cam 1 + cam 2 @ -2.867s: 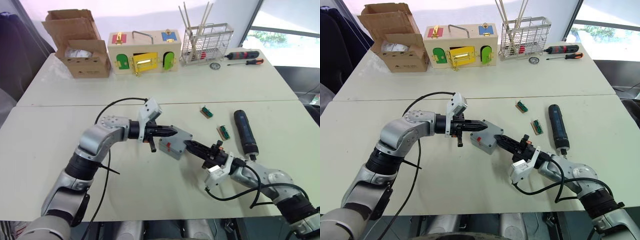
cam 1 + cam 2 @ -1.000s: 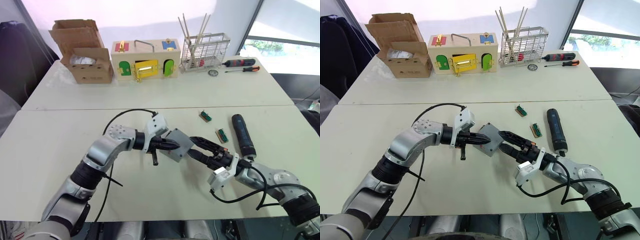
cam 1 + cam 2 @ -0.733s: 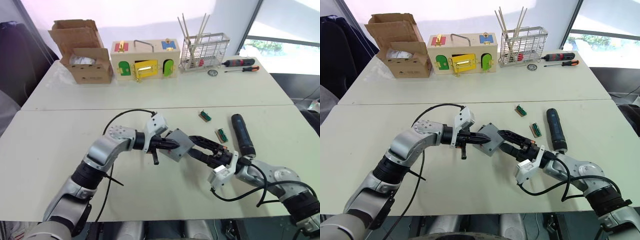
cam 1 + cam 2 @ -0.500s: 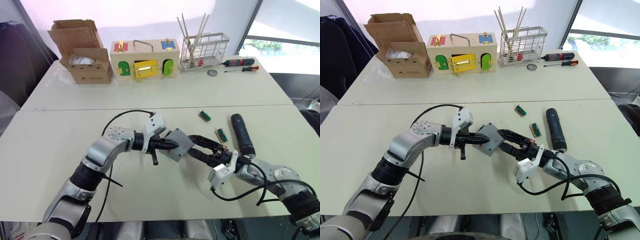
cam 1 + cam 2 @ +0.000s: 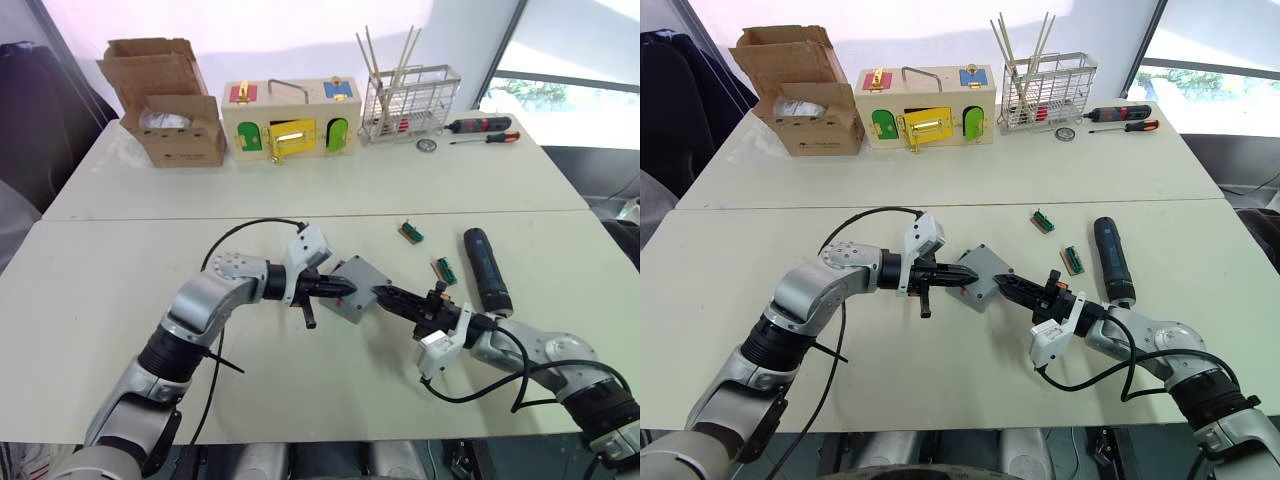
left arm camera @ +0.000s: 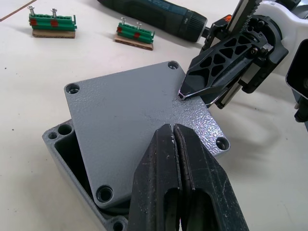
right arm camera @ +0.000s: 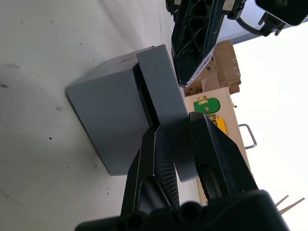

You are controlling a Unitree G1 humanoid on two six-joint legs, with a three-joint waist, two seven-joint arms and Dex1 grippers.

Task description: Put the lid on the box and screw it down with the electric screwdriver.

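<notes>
This looks like a workshop or a robot test room. Two big plain white tables stand pushed together. Along the far edge sit an open brown cardboard box, a wooden box with coloured little doors and locks, a wire basket holding thin sticks, and two hand screwdrivers near the far right corner.

Silver-grey jointed arms are seen, ending in black claws (white wrist housings), with black cables looped alongside.
</notes>
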